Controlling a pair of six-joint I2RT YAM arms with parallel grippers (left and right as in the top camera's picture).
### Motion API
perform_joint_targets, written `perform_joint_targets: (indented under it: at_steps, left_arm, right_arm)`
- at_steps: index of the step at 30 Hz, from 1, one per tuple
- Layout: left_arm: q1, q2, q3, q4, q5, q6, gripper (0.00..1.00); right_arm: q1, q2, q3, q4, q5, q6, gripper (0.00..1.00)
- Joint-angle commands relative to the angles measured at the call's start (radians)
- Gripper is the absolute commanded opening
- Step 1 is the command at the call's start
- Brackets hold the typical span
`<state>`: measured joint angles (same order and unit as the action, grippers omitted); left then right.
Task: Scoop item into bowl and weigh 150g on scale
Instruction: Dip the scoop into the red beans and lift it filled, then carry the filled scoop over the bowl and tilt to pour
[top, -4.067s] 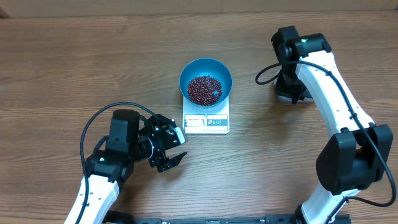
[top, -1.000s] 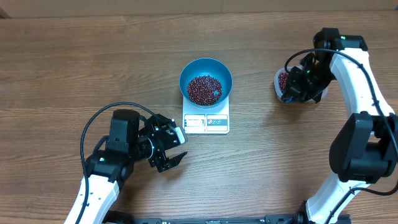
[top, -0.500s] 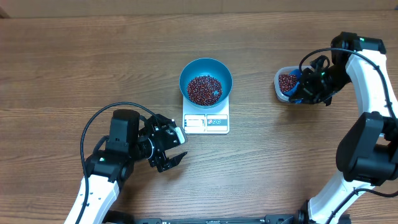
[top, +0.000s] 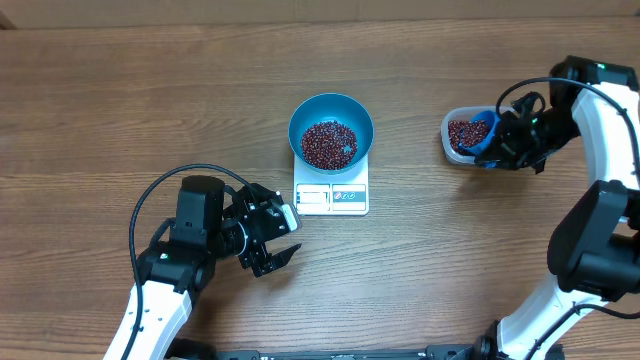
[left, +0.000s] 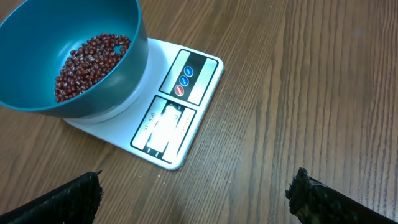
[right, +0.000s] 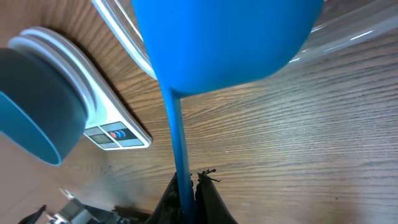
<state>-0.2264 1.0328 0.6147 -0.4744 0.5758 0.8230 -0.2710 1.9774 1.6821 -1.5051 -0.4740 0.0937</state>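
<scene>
The teal bowl (top: 331, 108) stands on the white scale (top: 332, 196) at mid-table, with a heap of red-brown beans (top: 328, 143) inside. My left gripper (top: 275, 240) hovers open and empty, low and left of the scale. In the left wrist view the bowl (left: 127, 74), its beans (left: 87, 62) and the scale (left: 180, 112) lie ahead of the wide-apart fingers (left: 68, 199). My right gripper (top: 515, 140) is shut on the handle of a bright blue scoop (top: 484, 133) at the right rim of a clear tub (top: 452, 140) that holds more beans (top: 462, 131). The right wrist view shows the scoop (right: 217, 43) from below, so its contents are hidden.
The right arm (top: 600, 120) curves along the table's right side and the left arm (top: 170, 270) sits at the lower left. Seen from the right wrist, the bowl (right: 37, 118) and scale (right: 109, 124) lie left of the tub's wall (right: 348, 31). Bare wood surrounds everything.
My right arm has swung rightward, uncovering the tub and its beans and drawing the scoop toward the tub's right rim. The left arm, bowl and scale have not moved.
</scene>
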Motion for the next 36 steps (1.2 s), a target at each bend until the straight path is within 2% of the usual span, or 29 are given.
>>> perform_joint_targets:
  at_steps: [1,8,19,36]
  left_arm:
    - [0.005,0.007,-0.004,0.000,0.016,0.019,1.00]
    - [0.005,0.007,-0.004,0.000,0.016,0.019,0.99]
    - [0.005,0.007,-0.004,0.000,0.016,0.019,1.00]
    - [0.005,0.007,-0.004,0.000,0.016,0.019,1.00]
  right_arm:
    - [-0.034,-0.047,0.014,-0.016,-0.064,-0.029,0.04]
    - [-0.083,-0.047,0.014,-0.042,-0.145,-0.091,0.04]
    - [-0.112,-0.047,0.014,-0.110,-0.360,-0.339,0.04]
    - [-0.104,-0.107,0.058,-0.139,-0.411,-0.435,0.04]
